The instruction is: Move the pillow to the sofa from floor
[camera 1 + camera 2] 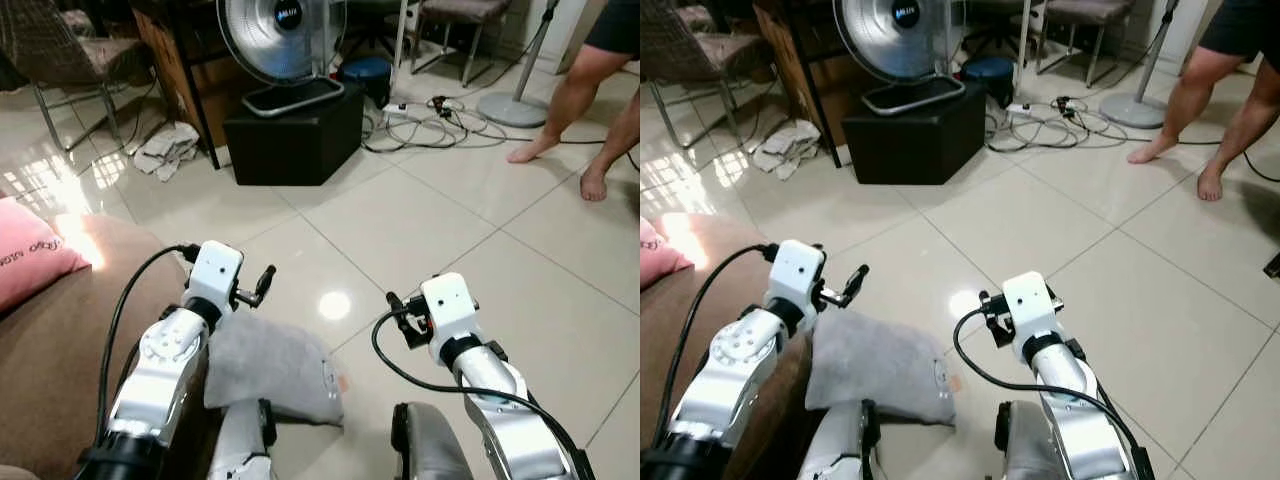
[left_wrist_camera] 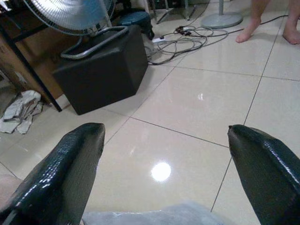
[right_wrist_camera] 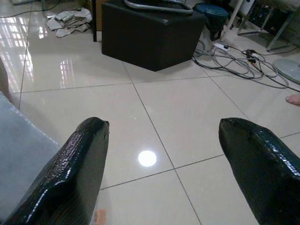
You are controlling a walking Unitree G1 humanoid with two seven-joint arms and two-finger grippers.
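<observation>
Below, grey pillow (image 1: 268,368) on floor, left fingers (image 2: 65,173) and right fingers (image 3: 70,173) spread above it.

The pillow (image 1: 270,368) on the floor (image 1: 470,240) is plain grey, with a small orange patch on the floor beside it. The floor is glossy cream tile with thin dark grout lines. The sofa (image 1: 45,350) is brown, and a pink cushion (image 1: 28,262) with dark lettering lies on it. The box (image 1: 295,135) under the silver fan (image 1: 283,35) is black. Each hand, left (image 2: 164,173) and right (image 3: 161,173), has shiny black fingers.
</observation>
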